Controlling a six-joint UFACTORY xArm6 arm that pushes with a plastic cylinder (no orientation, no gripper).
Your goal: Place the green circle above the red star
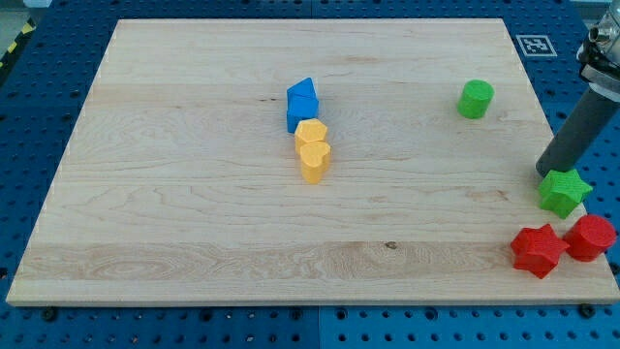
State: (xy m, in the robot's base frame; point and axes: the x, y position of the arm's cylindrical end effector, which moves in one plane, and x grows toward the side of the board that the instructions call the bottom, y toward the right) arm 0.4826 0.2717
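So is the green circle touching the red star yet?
No: the green circle sits alone near the view's top right, far from the red star at the bottom right.

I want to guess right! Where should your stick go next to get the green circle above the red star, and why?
Probably my tip should lift away toward the view's top, behind the green circle. It sits by the green star now, far from the circle. The red star lies at the view's bottom right, so the circle needs pushing down and right.
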